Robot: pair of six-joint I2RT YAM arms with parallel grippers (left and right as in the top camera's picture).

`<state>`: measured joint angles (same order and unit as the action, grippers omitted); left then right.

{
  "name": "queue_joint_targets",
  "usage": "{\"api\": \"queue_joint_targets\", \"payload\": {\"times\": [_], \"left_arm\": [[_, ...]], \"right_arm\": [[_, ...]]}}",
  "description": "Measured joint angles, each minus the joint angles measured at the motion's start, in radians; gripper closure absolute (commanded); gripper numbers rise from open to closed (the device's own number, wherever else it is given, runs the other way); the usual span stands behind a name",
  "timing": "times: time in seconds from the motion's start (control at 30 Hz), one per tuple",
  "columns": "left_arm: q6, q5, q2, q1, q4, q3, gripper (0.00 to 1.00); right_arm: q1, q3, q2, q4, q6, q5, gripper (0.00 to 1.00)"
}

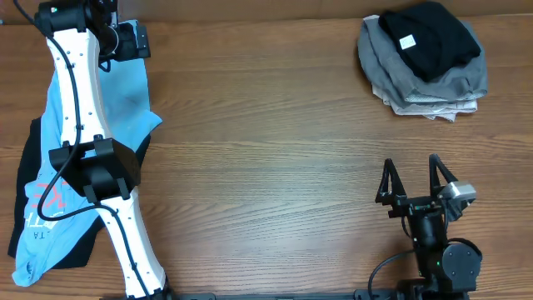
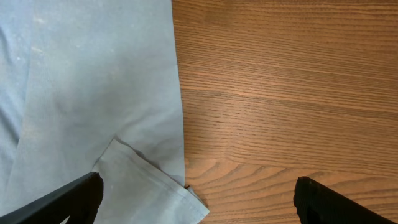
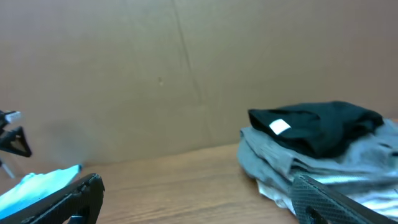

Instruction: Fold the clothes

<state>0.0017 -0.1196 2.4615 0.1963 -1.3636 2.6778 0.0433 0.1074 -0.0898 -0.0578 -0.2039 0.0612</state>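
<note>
**Left claw open over the far edge of the blue shirt**

The blue shirt (image 1: pixel 125 92) lies along the left side of the table (image 1: pixel 266 125), its long axis running from the near edge to the far one, partly over a black garment (image 1: pixel 29 146). The left gripper (image 2: pixel 198 182) is spread wide and holds nothing. It straddles the shirt's right-hand edge, with one finger over cloth, the other over bare wood, and a turned-up corner just under the gap (we cannot tell whether the tips touch the fabric). We judge this the arm for the pick, since the right gripper (image 1: pixel 410 162), also spread and empty, sits well apart at the near right, nearer the folded pile (image 1: pixel 425 58).
</note>
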Motion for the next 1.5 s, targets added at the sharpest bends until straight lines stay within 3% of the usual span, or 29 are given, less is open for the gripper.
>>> {"api": "queue_joint_targets", "payload": {"times": [0.47, 1.5], "left_arm": [[0.000, 0.000, 0.000, 0.000, 0.000, 0.000, 0.00], [0.000, 0.000, 0.000, 0.000, 0.000, 0.000, 0.00]], "right_arm": [[-0.004, -0.089, 0.075, 0.144, -0.002, -0.046, 0.00], [-0.004, -0.089, 0.075, 0.147, -0.003, -0.050, 0.00]]}}
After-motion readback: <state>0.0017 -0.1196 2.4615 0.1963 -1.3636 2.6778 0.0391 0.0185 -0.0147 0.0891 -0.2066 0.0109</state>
